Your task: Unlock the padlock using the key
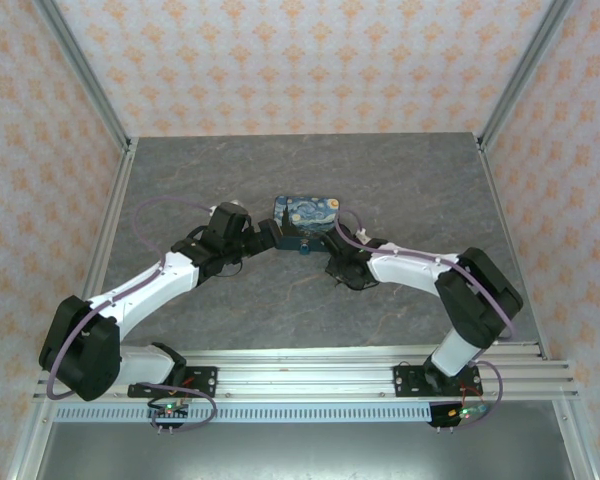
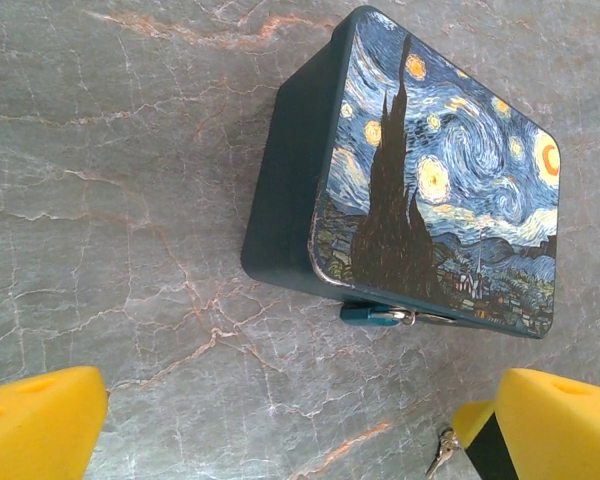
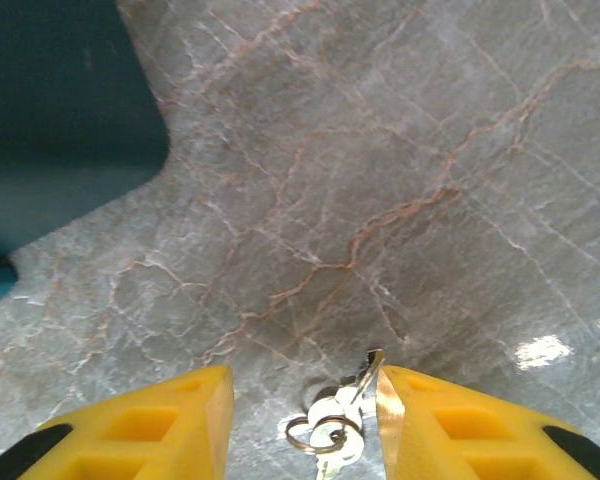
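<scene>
Right gripper (image 3: 305,428): yellow, two-fingered, low over the grey marbled stone-look table (image 3: 450,150); jaws about half apart, straddling the key, closed on nothing
Key (image 3: 332,442): very small, thin, pale metal key on a wire split ring, flat on the table between the right jaws; one blade leans up toward the jaw on the right of the wrist view
Left gripper (image 2: 280,435): yellow jaws at full width, empty; hovers facing the box's front, with the key over at the right gripper
Padlock (image 2: 372,313): tiny teal padlock with a small metal shackle, hanging from the clasp on the box's front; near the key but apart from it
Box (image 2: 435,180): dark teal rectangular box with a Starry Night print on its lid, beyond both grippers, standing flat
Step in hand: probably picking up the key; centre the jaws on the key's head rather than the ring; lower until the tips meet the table; close slowly, since thin metal on a hard top may skid or swivel on its ring; leave the blade sticking out
Hard to make out: the key's lower end is cut by the frame; whether the ring carries one key or two is unclear; the keyhole's side and the shackle's fastening are too small to tell
</scene>
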Robot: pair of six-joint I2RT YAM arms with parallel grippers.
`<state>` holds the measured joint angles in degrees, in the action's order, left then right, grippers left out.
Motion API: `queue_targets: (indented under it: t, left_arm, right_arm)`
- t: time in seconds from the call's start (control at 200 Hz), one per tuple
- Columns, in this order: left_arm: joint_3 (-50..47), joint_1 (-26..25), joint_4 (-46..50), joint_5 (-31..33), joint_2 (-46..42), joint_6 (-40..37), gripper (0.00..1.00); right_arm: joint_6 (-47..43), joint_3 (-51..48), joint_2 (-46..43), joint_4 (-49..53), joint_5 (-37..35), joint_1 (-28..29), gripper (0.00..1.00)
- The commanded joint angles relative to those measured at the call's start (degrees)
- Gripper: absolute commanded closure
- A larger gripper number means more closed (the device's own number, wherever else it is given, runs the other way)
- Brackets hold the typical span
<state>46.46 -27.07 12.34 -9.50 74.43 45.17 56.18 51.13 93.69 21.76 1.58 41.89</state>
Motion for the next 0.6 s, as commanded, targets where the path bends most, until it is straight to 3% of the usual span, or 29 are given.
queue_targets:
  t: [0.0, 0.596]
  left_arm:
    - [0.80, -0.46, -0.96, -0.60, 0.27, 0.20, 0.00]
    - [0.80, -0.45, -1.22, -0.72, 0.98, -0.17, 0.00]
  right_arm:
    - [1.21, 1.56, 1.64, 2.72, -1.76, 0.64, 0.58]
    - [0.91, 4.84, 6.37, 7.58, -2.54, 4.33, 0.60]
